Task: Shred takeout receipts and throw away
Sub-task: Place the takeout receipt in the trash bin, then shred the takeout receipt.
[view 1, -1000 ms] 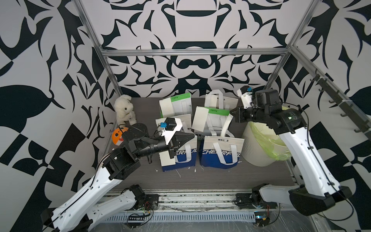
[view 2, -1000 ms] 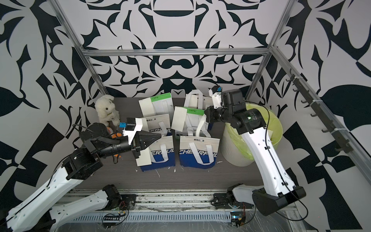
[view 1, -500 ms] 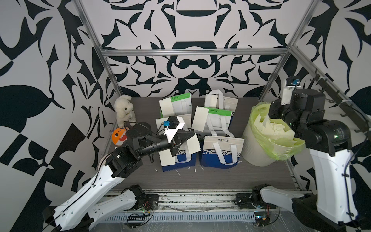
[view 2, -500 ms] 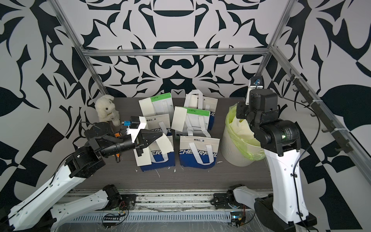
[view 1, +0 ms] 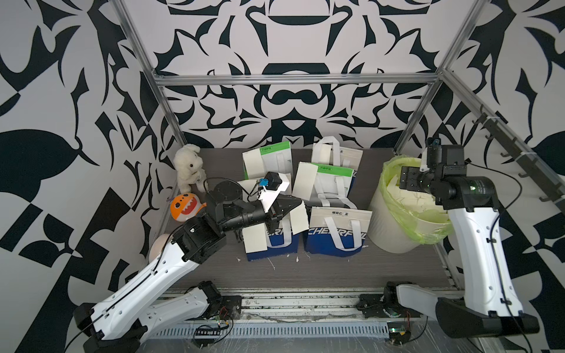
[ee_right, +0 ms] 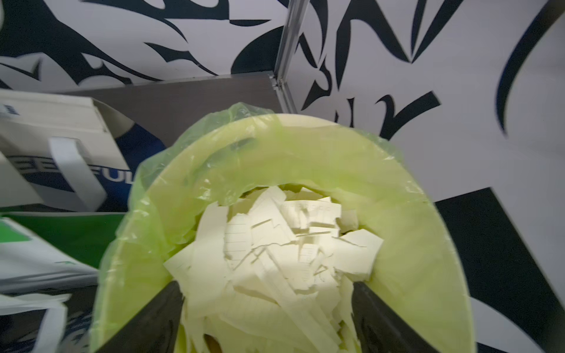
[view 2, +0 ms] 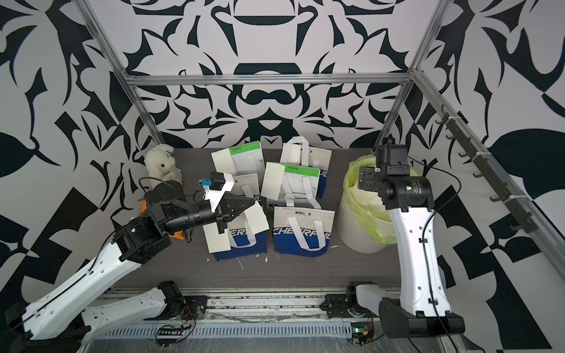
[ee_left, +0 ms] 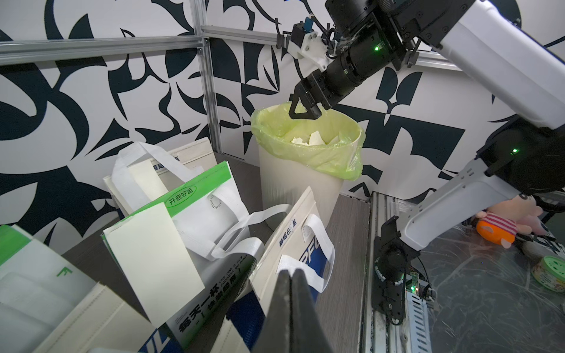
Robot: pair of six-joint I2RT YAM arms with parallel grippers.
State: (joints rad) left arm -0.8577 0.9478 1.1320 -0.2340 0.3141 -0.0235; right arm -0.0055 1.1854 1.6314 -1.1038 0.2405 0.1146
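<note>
Left hand (view 1: 293,207) jaws pressed together, pinching torn cream-white paper receipt piece (view 1: 299,221), holding it tilted above front white-and-blue fabric tote bag (view 1: 281,246). Right hand (view 1: 408,183) hanging over round white plastic bin with yellow-green liner (view 1: 385,226), fingers (ee_right: 153,321) standing wide apart, gripping nothing. Heap of torn cream receipt scraps (ee_right: 275,250) lying inside bin, directly beneath that hand. Whole cream receipt slips (view 1: 307,183) resting on other bags spread across dark grey table (view 1: 336,270)
</note>
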